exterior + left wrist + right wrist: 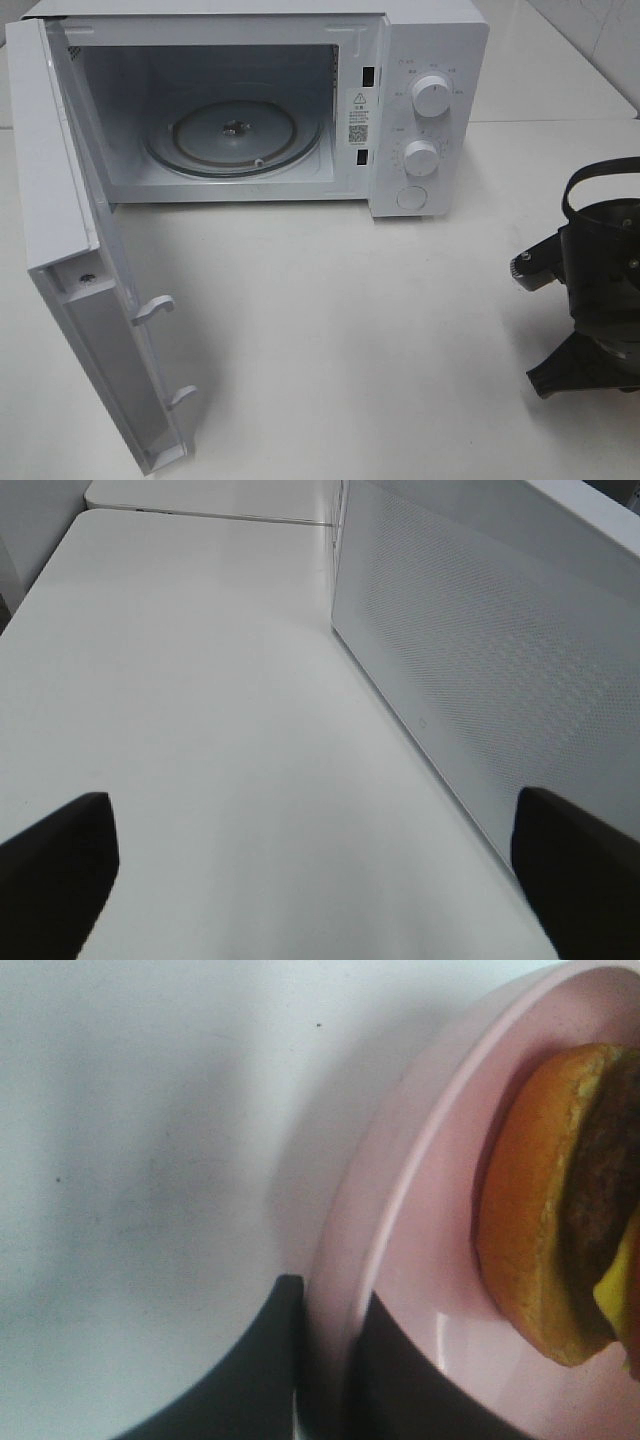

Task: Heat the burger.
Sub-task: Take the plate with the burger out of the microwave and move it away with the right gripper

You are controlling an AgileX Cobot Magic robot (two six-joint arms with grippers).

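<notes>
Your microwave (250,100) sits at the back of the desk (350,330) w/ its door (90,280) swung fully open and the glass turntable (235,135) bare, so the cavity looks ready for loading.

Right hand (330,1360): fingers narrow, pinched on the rim of the pink plate (400,1210), one finger under and one over the edge. Gripping the rim rather than the food probably lets you carry the burger (560,1210) w/o squashing it. The burger rests on that plate; bun, dark patty and a bit of cheese show.

Only the right wrist view shows plate and burger. In the overhead view they're out of frame, and you see just the right arm (595,280) at the right edge.

Left hand (320,880): wide open, holding nothing, parked beside the door's outer perforated face, which only the left wrist view shows.
</notes>
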